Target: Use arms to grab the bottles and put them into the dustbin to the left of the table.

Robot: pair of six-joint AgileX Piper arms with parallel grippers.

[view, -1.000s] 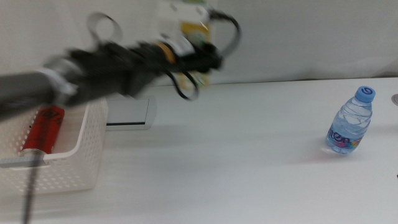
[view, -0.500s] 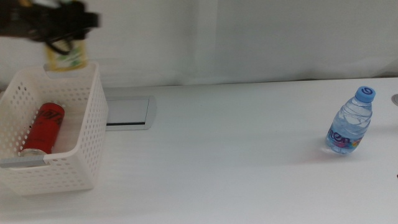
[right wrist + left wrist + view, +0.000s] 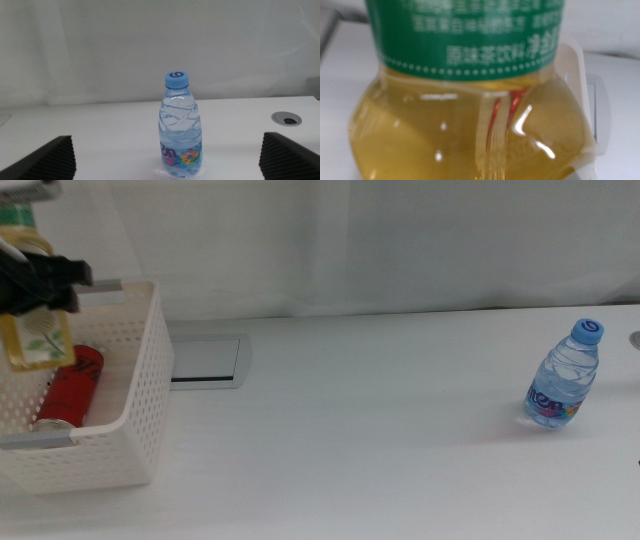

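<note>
Yellow drink fills the bottle point(image 3: 37, 338) that hangs upright over the white dustbin point(image 3: 140, 395) at the table's point(image 3: 380, 430) left end, its lower part dipping below the basket rim and its cap cut off by the picture's top edge. The left gripper point(image 3: 40, 280) is clamped on its upper body; in the left wrist view the bottle point(image 3: 470, 125) fills the picture and hides the jaws. 1 red can point(image 3: 70, 387) lies inside the dustbin, partly hidden behind the bottle. Far to the right stands the clear water bottle point(image 3: 565, 375), upright. The right gripper point(image 3: 165, 160) faces that bottle point(image 3: 181, 127), jaws spread wide and holding nothing, only their tips visible.
</note>
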